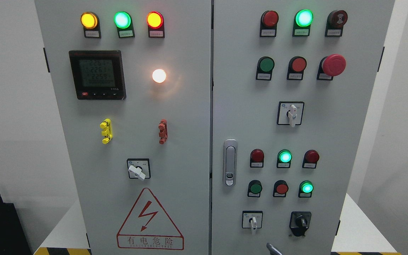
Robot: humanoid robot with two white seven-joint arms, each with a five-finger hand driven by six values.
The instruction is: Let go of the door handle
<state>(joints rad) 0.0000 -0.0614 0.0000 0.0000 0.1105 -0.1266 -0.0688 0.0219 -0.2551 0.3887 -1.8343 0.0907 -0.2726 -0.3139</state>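
The door handle (230, 162), a silver latch set flush in its recess, sits on the right door (296, 134) of the grey cabinet (175, 117), just beside the centre seam (211, 127) and a little below the middle of the frame. Nothing touches it. Both doors look shut, their edges meeting along the seam.

By my reading, the letting-go step has not begun: no hand is on the latch. A small grey tip (273, 249) pokes up at the bottom edge under the right door; it may be part of a robot hand, but I cannot tell which side it comes from, nor whether it is spread or curled. No other arm shows.

For room to move, the right door face is crowded. Round lamps and buttons (284, 157) stand just right of the latch, two small switches (252, 221) lie below it, and a red mushroom button (333, 64) juts out higher up. A withdrawal should go straight back and down, away from those knobs. White table (361, 232) shows bare at either side of the cabinet.
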